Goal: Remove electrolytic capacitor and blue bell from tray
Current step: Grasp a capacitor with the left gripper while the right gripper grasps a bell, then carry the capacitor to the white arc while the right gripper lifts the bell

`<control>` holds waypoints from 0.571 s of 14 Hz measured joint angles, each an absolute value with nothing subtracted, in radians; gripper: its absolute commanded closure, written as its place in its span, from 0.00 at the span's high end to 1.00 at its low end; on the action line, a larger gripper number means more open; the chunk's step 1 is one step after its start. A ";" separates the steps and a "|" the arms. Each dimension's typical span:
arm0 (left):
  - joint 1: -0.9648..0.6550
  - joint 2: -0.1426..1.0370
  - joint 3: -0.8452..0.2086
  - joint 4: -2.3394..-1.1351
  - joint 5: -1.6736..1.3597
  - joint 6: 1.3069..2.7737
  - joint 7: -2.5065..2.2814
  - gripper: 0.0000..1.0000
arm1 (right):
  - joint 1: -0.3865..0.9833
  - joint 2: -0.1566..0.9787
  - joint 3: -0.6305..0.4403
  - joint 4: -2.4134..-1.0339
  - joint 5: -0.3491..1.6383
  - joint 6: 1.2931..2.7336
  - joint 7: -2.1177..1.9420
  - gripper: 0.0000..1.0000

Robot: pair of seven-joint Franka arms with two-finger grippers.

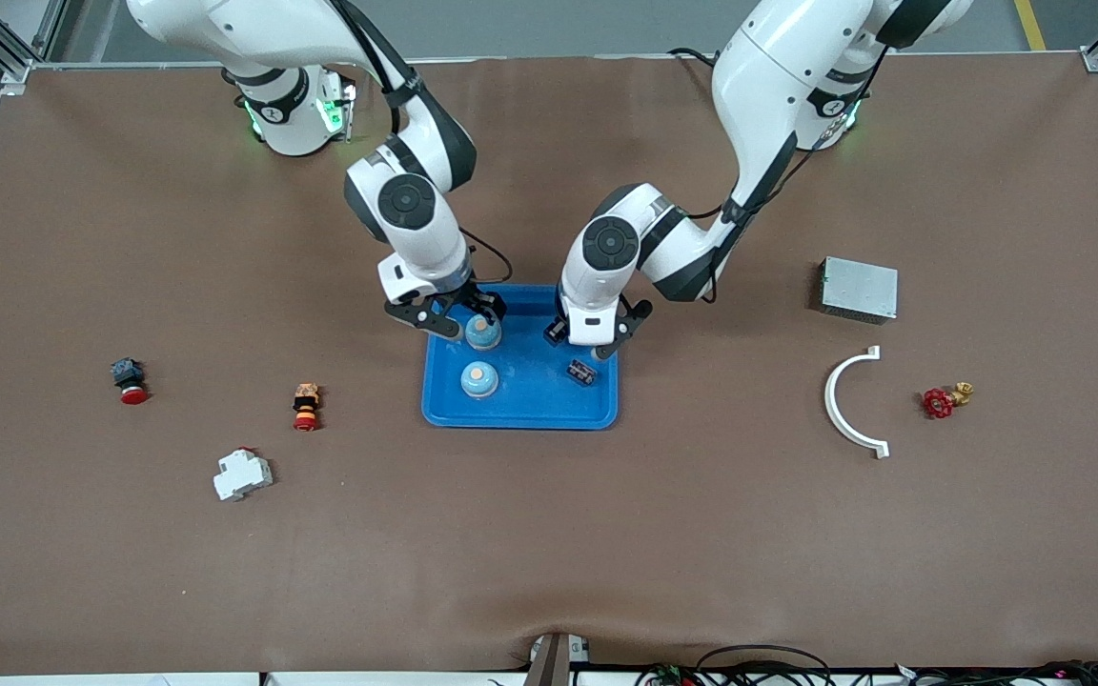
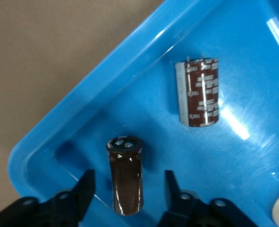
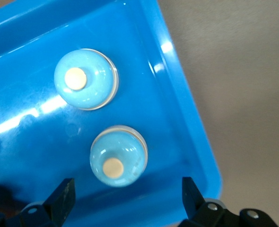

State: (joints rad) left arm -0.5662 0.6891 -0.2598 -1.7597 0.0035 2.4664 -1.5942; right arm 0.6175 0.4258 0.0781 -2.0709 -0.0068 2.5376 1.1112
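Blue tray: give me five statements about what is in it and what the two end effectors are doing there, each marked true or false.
1. Two light blue bells sit in the blue tray. True.
2. The right end effector is shut on a bell. False: its fingers are open, one on each side of the bell, not touching it.
3. Two dark capacitors are in the tray. True.
4. The left end effector hangs over the bare table. False: it is over the tray, open around a capacitor.
5. The white curved piece lies in the tray. False: it lies on the table toward the left arm's end.
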 measured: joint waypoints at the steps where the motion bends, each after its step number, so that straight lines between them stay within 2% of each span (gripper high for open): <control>1: -0.566 0.690 -0.259 -1.760 0.004 2.466 -1.595 0.00 | 0.625 0.454 0.077 -2.056 -0.030 2.547 1.146 1.00; 4: -0.566 0.690 -0.257 -1.757 0.005 2.466 -1.598 0.00 | 0.648 0.516 0.076 -2.009 -0.064 2.552 1.201 1.00; 8: -0.553 0.669 -0.246 -1.735 0.017 2.423 -1.604 0.00 | 0.652 0.542 0.068 -1.970 -0.066 2.552 1.205 1.00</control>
State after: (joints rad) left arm -0.5525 0.6691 -0.2458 -1.7350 0.0168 2.4228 -1.6044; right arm 0.6520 0.5419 0.0676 -1.9695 -0.0662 2.5516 1.2051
